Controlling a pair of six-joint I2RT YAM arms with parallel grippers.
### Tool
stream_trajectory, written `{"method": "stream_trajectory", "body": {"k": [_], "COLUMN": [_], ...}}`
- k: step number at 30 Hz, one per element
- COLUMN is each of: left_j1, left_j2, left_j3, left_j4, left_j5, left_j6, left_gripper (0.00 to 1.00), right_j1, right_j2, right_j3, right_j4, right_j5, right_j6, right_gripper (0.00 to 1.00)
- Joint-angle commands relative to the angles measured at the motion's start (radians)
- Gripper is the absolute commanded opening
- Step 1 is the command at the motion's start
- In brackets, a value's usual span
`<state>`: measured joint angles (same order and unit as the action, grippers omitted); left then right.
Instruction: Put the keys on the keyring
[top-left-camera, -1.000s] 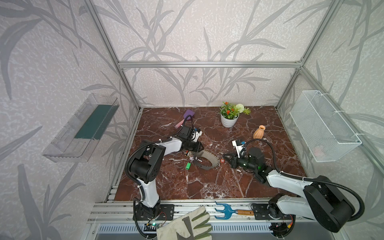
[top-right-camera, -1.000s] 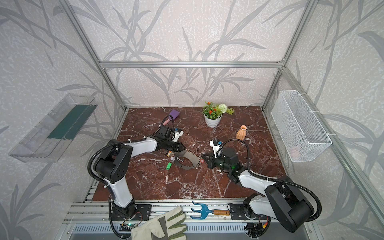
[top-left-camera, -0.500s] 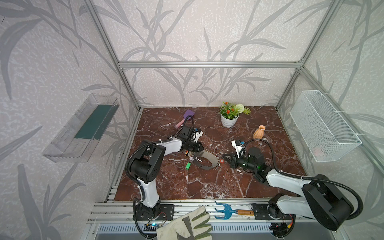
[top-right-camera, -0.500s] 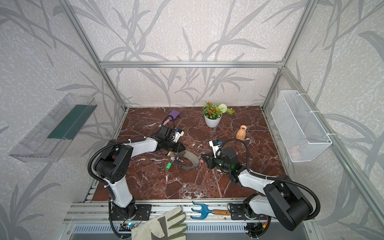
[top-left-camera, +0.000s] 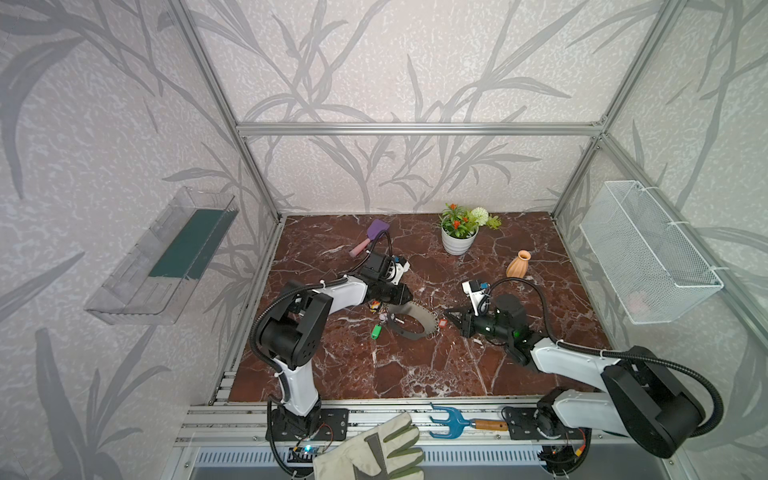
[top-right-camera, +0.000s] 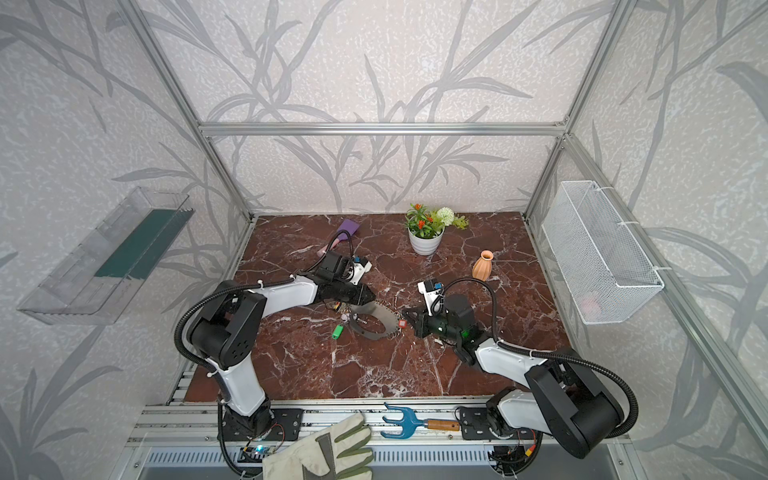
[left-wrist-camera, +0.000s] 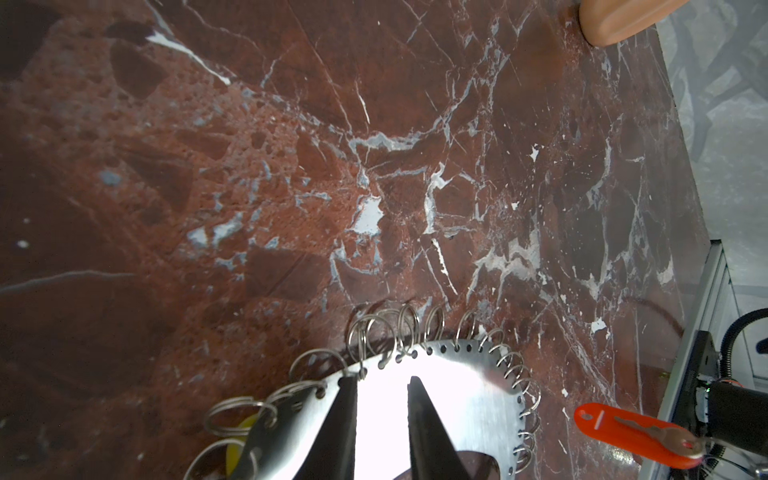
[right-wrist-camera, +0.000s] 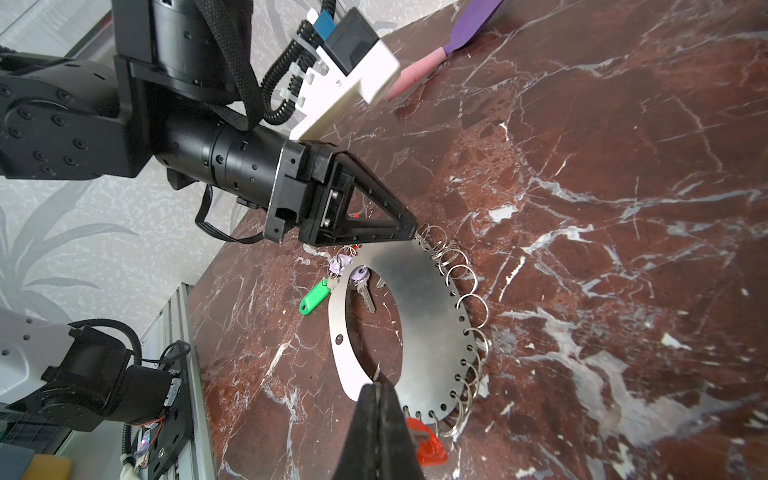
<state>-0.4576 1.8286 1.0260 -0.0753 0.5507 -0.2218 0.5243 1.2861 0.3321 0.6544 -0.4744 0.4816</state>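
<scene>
My R gripper (right-wrist-camera: 379, 388) is pinched shut on the red key (left-wrist-camera: 631, 432), at 3 o'clock of the keyring (top-left-camera: 415, 315), which lies mid-table. The grip pt is hidden. L gripper (left-wrist-camera: 381, 380) stands narrowly apart over its 11 o'clock end. Yellow key (left-wrist-camera: 237, 434) is mostly hidden beneath.
</scene>
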Motion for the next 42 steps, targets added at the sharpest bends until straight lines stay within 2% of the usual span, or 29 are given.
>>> {"method": "stream_trajectory", "body": {"k": [1, 26, 42], "left_j1": [-0.014, -0.025, -0.038], "left_j2": [-0.009, 0.053, 0.085], "left_j3": [0.02, 0.077, 0.123], "left_j4": [-0.011, -0.057, -0.121], "left_j5": [-0.016, -0.052, -0.072], "left_j6": [0.004, -0.023, -0.02], "left_gripper": [0.27, 0.28, 0.24], "right_j1": [-0.002, -0.002, -0.002], "right_j2": [0.002, 0.003, -0.002], "right_j3": [0.028, 0.033, 0.035], "right_j4": [0.03, 0.027, 0.025], "right_j5": [-0.015, -0.024, -0.026], "right_j6": [0.0, 0.0, 0.0], "right_gripper": [0.0, 0.0, 0.0]}}
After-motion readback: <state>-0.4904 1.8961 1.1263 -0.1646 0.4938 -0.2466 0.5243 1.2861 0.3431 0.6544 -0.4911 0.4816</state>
